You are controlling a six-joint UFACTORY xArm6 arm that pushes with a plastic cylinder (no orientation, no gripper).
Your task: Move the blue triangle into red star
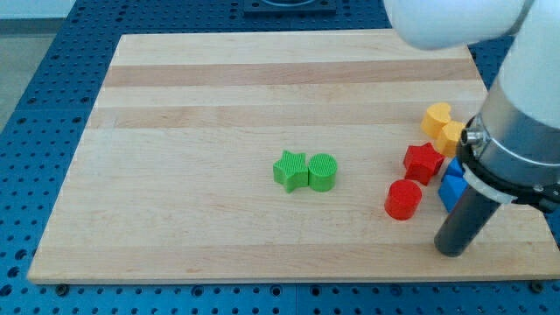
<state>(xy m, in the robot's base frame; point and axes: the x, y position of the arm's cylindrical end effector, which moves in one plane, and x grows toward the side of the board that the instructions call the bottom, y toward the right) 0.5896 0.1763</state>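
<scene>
Green star (pixel 290 170) and cylinder (pixel 322 172) touch mid-board. Red cylinder (pixel 403 199) sits below the red star (pixel 423 163); blue triangle (pixel 452 187) lies just right, half hidden. My tip (pixel 452 248), jawless, stands below it; pushing may scatter the yellow blocks (pixel 444 128).

A white rounded arm housing gives way to a grey cylinder with a black collar, ending in my tip (pixel 452 251), a straight dark rod.

Wooden board (pixel 219 114) — blue perforated table (pixel 35 87)
</scene>
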